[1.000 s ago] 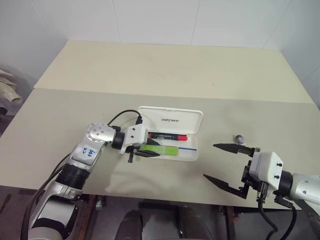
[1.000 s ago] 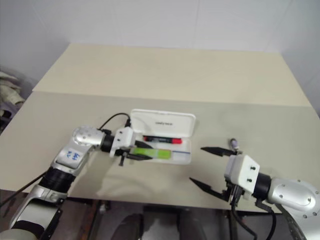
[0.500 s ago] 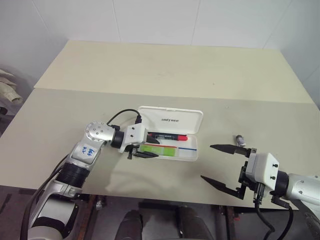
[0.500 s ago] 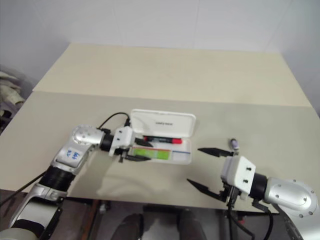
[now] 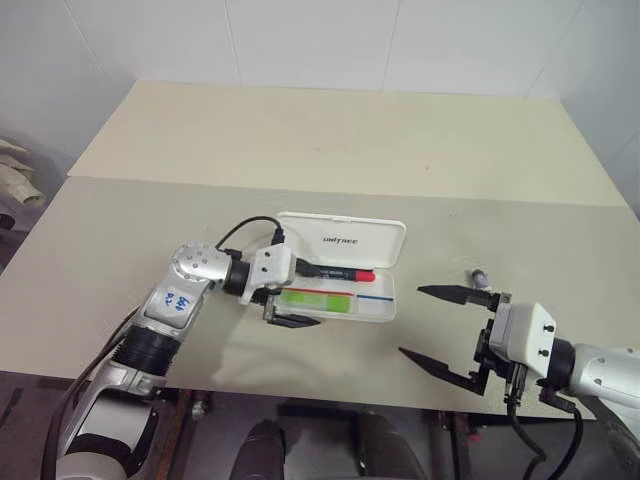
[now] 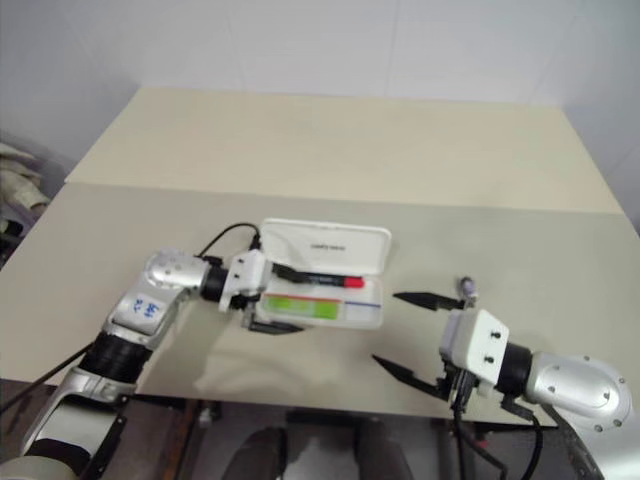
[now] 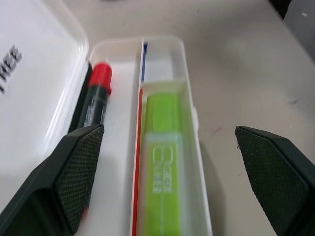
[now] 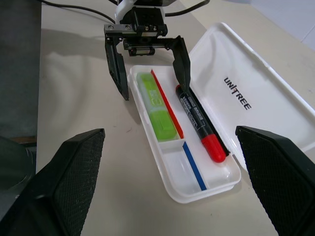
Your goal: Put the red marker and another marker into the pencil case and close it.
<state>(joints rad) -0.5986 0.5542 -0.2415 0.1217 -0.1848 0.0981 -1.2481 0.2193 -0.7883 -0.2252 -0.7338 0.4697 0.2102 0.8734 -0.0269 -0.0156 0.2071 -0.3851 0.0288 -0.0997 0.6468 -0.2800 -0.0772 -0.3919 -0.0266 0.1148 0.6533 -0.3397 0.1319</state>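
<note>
The white pencil case (image 5: 385, 240) lies open at the table's middle, its lid folded back. Inside the tray, the red marker (image 5: 338, 271) lies along the lid side. The other marker, a light green highlighter (image 5: 316, 299), lies flat along the near side. My left gripper (image 5: 300, 294) stands open at the tray's left end, one finger on each side of it, and the highlighter (image 7: 165, 147) lies loose between them. My right gripper (image 5: 411, 320) hangs open right of the case, holding nothing.
A small grey stubby object (image 5: 481, 276) lies on the table just beyond the right gripper. The table (image 5: 320, 150) stretches wide behind the case, with a seam across it. White walls stand behind the table.
My left gripper has opened wide and let go of the green highlighter, which now rests in the tray. The right arm has barely moved.
</note>
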